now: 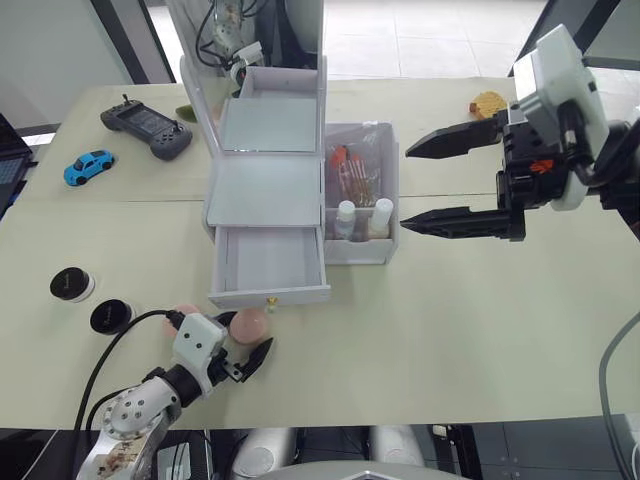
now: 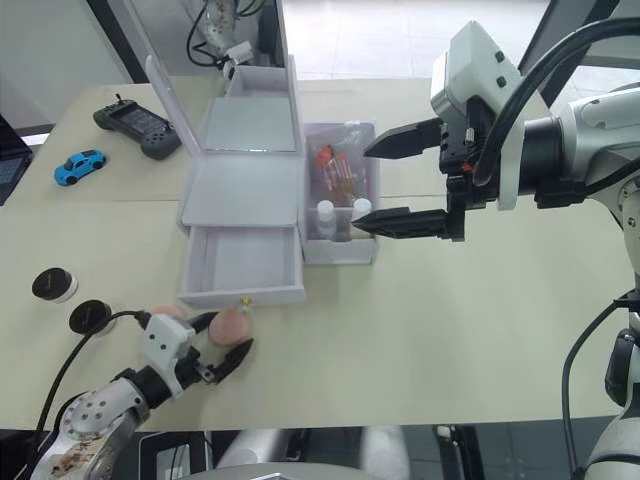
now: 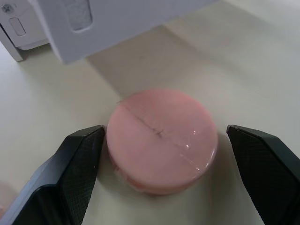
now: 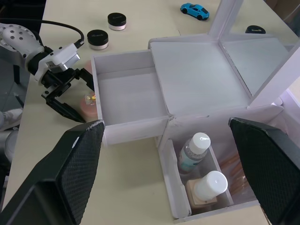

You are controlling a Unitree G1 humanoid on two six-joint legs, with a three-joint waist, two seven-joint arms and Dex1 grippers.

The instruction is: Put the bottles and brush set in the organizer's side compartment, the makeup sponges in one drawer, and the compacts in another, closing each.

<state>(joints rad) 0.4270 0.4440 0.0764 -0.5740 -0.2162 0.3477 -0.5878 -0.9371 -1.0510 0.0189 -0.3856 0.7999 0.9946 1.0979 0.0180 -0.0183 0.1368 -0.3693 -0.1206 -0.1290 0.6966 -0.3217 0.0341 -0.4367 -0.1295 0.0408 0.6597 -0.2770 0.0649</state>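
At the lower left of the head view, nearest the camera, the left gripper (image 1: 247,352) sits low on the table (image 1: 460,340) with its fingers (image 3: 79,159) spread wide around a pink makeup sponge (image 3: 161,140); one finger looks to be touching or nearly touching the disc's edge, the other stands apart, so nothing is gripped yet; a second pink sponge (image 1: 186,312) peeks out beside the wrist; this low, straddling pose suggests a pickup is being lined up. Just above, the lower drawer (image 1: 268,262) of the white organizer (image 1: 265,190) is pulled out and empty, likely waiting for the sponges. At the left edge lie two black-topped compacts (image 1: 72,285), well apart from the drawer. Further up, the side compartment (image 1: 360,250) already holds both bottles (image 1: 345,215) and the brush set (image 1: 355,172). At the upper right, the right gripper (image 1: 418,185) hangs above the table beside that bin, fingers wide apart and empty.
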